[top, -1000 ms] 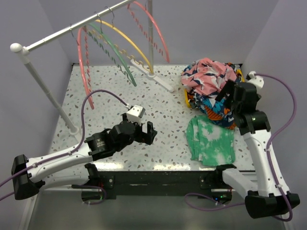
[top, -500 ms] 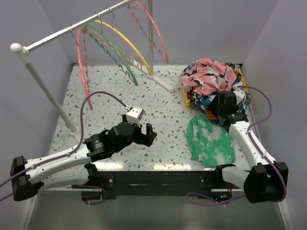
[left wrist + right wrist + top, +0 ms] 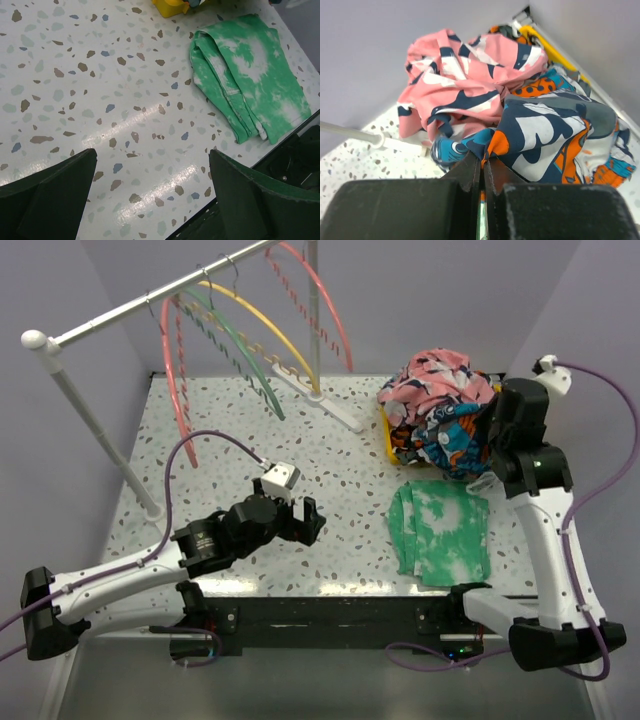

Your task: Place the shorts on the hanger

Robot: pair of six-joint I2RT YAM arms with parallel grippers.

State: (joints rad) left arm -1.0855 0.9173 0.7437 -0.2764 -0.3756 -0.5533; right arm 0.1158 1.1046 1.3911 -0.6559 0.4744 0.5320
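Shorts of floppy fabric in a busy teal, navy, orange and white print sit bunched at the table's far right, against a pink, white and navy patterned garment. One fold is pinched between the pressed-together fingers of the right gripper. That arm rises tall by the right wall, wrist bent toward the pile. A green tie-dye cloth lies flat just nearer. The left gripper hovers low at mid-table with fingers spread wide over open speckled tabletop — the pink arched plastic hanger hangs on the metal rail, well apart at far left.
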